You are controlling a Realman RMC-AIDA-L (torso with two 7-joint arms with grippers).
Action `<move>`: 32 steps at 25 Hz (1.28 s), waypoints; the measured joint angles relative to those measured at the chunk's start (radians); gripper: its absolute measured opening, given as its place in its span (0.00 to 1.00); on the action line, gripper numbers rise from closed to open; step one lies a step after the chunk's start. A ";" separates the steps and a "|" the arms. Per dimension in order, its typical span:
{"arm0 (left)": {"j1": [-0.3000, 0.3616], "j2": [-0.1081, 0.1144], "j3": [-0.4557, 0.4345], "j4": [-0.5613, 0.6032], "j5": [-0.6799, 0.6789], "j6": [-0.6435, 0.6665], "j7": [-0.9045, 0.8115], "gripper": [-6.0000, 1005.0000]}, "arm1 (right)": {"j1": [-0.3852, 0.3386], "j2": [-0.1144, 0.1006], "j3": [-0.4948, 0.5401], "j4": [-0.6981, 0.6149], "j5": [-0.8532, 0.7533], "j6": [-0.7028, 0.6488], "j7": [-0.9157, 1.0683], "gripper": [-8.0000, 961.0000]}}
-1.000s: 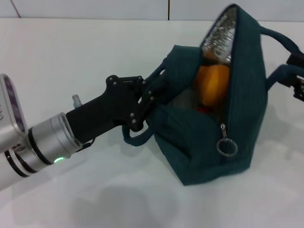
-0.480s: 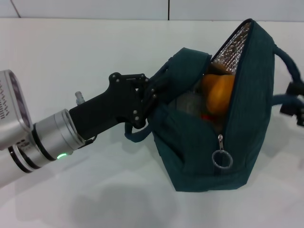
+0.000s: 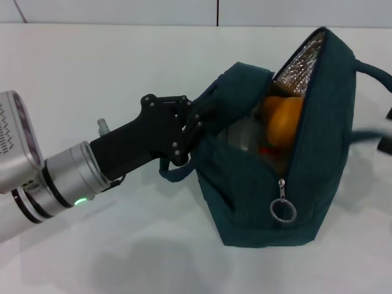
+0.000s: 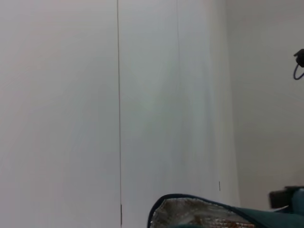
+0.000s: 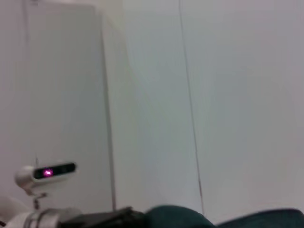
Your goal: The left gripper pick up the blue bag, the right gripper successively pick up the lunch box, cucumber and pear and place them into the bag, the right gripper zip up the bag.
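The blue bag (image 3: pixel 318 153) sits on the white table with its zipper open and silver lining showing. My left gripper (image 3: pixel 199 121) is shut on the bag's left rim by a loop handle. The orange pear (image 3: pixel 285 119) lies inside near the opening, with a grey, clear part of the lunch box (image 3: pixel 242 136) beside it. The cucumber is hidden. The zipper's silver ring pull (image 3: pixel 283 211) hangs at the bag's front end. My right gripper (image 3: pixel 388 131) shows only as a dark blur at the right edge, by the far handle. The bag's lining also shows in the left wrist view (image 4: pixel 199 214).
The white table (image 3: pixel 92 67) stretches to the left and front of the bag. A white wall with a seam (image 3: pixel 217 12) runs along the back. In the right wrist view the bag's fabric (image 5: pixel 190 217) and the left arm's silver wrist (image 5: pixel 45 219) show low down.
The bag has shifted a little right and lower in the left gripper's hold. The right gripper has slid right, nearly out of the head view.
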 joint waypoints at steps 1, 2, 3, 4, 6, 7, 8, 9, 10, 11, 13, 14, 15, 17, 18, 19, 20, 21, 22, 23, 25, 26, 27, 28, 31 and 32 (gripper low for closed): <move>0.000 -0.001 -0.001 0.003 -0.001 0.000 0.000 0.08 | 0.002 -0.004 -0.009 -0.003 -0.011 -0.010 -0.001 0.54; 0.000 -0.001 -0.002 0.006 -0.001 -0.001 0.000 0.08 | 0.007 -0.014 -0.025 -0.004 -0.029 -0.012 0.005 0.54; 0.000 -0.001 -0.002 0.008 -0.002 -0.002 0.001 0.08 | 0.014 -0.022 -0.037 -0.005 -0.052 -0.013 0.013 0.54; -0.001 -0.001 -0.002 0.009 -0.003 -0.005 0.001 0.08 | 0.022 -0.028 -0.042 -0.004 -0.071 -0.014 0.020 0.54; -0.004 -0.001 -0.002 0.018 -0.006 -0.017 0.001 0.09 | 0.027 -0.031 -0.035 -0.001 -0.081 -0.016 0.023 0.54; -0.005 -0.001 -0.002 0.020 -0.006 -0.020 0.001 0.09 | 0.025 -0.031 -0.024 0.000 -0.078 -0.018 0.020 0.54; -0.006 -0.001 -0.002 0.022 -0.006 -0.023 0.002 0.09 | 0.024 -0.030 -0.018 0.001 -0.075 -0.020 0.018 0.54; -0.008 -0.001 -0.002 0.022 -0.006 -0.025 0.002 0.09 | 0.021 -0.026 -0.008 0.001 -0.070 -0.027 0.016 0.54; -0.009 -0.001 -0.001 0.023 -0.006 -0.026 0.002 0.09 | 0.021 -0.025 -0.011 0.001 -0.074 -0.035 0.015 0.54; -0.009 -0.001 -0.001 0.023 -0.007 -0.026 0.002 0.09 | 0.025 -0.027 -0.030 0.001 -0.090 -0.046 0.015 0.53; -0.010 -0.002 -0.001 0.024 -0.007 -0.028 0.002 0.09 | 0.041 -0.033 -0.071 0.004 -0.124 -0.059 0.016 0.53; -0.010 -0.002 -0.003 0.026 -0.007 -0.030 0.002 0.09 | 0.052 -0.036 -0.101 0.004 -0.144 -0.065 0.017 0.53; -0.010 -0.002 -0.005 0.030 -0.007 -0.035 0.002 0.09 | 0.057 -0.036 -0.117 0.004 -0.156 -0.069 0.017 0.53; -0.010 -0.002 -0.007 0.040 -0.008 -0.050 0.002 0.09 | 0.071 -0.036 -0.162 -0.001 -0.181 -0.083 0.017 0.53; -0.010 -0.002 -0.007 0.042 -0.008 -0.052 0.003 0.10 | 0.076 -0.035 -0.179 -0.003 -0.188 -0.087 0.016 0.52; -0.010 -0.002 -0.007 0.045 -0.009 -0.058 0.006 0.10 | 0.085 -0.033 -0.205 -0.005 -0.200 -0.089 0.017 0.52; -0.010 -0.002 -0.007 0.046 -0.009 -0.060 0.011 0.10 | 0.093 -0.032 -0.223 -0.005 -0.208 -0.085 0.018 0.52; -0.010 -0.002 -0.007 0.046 -0.009 -0.060 0.016 0.10 | 0.099 -0.029 -0.231 -0.001 -0.214 -0.074 0.020 0.52; -0.010 -0.002 -0.007 0.046 -0.009 -0.061 0.022 0.10 | 0.110 -0.024 -0.238 0.004 -0.223 -0.051 0.026 0.52; -0.010 -0.002 -0.007 0.047 -0.009 -0.061 0.024 0.10 | 0.124 -0.014 -0.241 0.014 -0.232 0.003 0.038 0.51; -0.011 -0.002 -0.007 0.049 -0.009 -0.061 0.026 0.10 | 0.130 -0.005 -0.238 0.017 -0.234 0.059 0.053 0.51; -0.011 -0.002 -0.007 0.049 -0.009 -0.061 0.026 0.10 | 0.133 0.002 -0.236 0.017 -0.234 0.091 0.062 0.51; -0.011 -0.002 -0.007 0.050 -0.009 -0.061 0.026 0.10 | 0.133 0.007 -0.230 0.016 -0.229 0.126 0.069 0.51; -0.011 -0.002 -0.007 0.050 -0.009 -0.061 0.026 0.10 | 0.132 0.012 -0.223 0.015 -0.218 0.149 0.071 0.51; -0.011 -0.003 -0.007 0.050 -0.009 -0.061 0.029 0.11 | 0.120 0.016 -0.170 0.011 -0.160 0.188 0.068 0.50; -0.010 -0.003 -0.007 0.052 -0.008 -0.061 0.034 0.11 | 0.118 0.015 -0.148 0.012 -0.139 0.190 0.064 0.50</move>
